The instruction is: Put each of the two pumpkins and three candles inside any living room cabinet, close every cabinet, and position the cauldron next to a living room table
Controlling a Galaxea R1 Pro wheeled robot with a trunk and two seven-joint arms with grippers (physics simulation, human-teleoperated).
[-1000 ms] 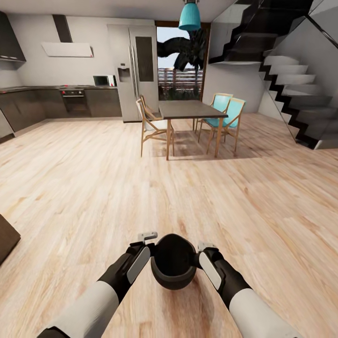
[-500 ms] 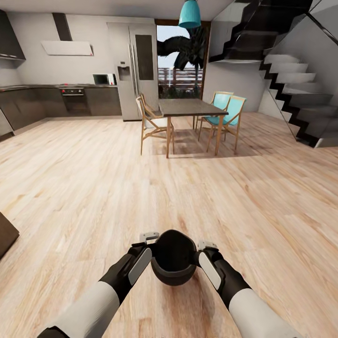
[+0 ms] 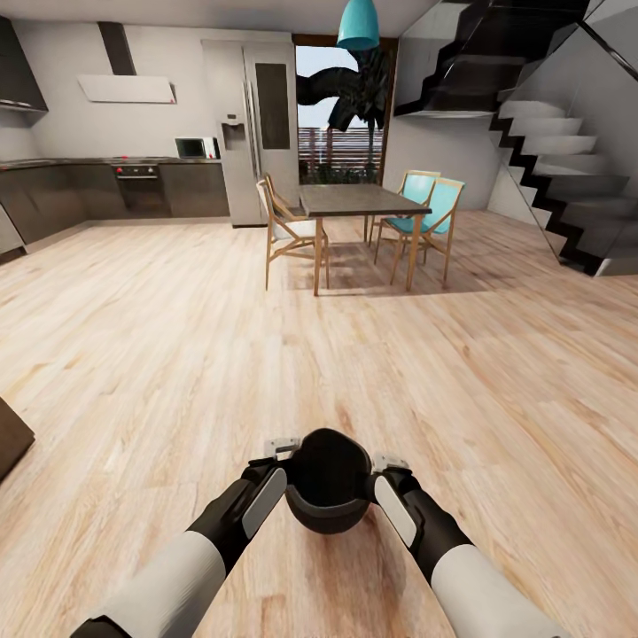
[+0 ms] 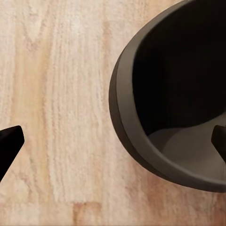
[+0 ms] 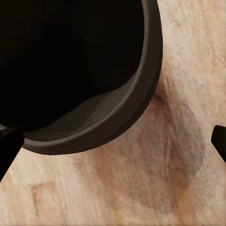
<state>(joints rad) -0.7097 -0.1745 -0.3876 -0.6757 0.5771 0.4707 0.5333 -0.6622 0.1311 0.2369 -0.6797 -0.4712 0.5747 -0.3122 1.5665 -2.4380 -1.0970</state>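
The cauldron (image 3: 328, 483), a round black pot with a wide mouth, hangs above the wooden floor between my two grippers. My left gripper (image 3: 276, 454) is at its left side and my right gripper (image 3: 390, 470) at its right. In the left wrist view the cauldron (image 4: 179, 94) has its rim between the widely spread fingertips of the left gripper (image 4: 114, 141). In the right wrist view the cauldron (image 5: 70, 61) sits likewise within the open right gripper (image 5: 113, 141). A dark dining table (image 3: 359, 202) stands straight ahead, far across the floor.
A wooden chair (image 3: 288, 232) and two teal chairs (image 3: 430, 213) surround the table. A staircase (image 3: 567, 177) rises at the right. A fridge (image 3: 257, 124) and kitchen counters (image 3: 89, 190) line the back left. A dark furniture corner (image 3: 11, 439) juts in at the left edge.
The whole view has crept upward, so the table and chairs look slightly higher. The cauldron stays between both grippers, sitting a touch higher.
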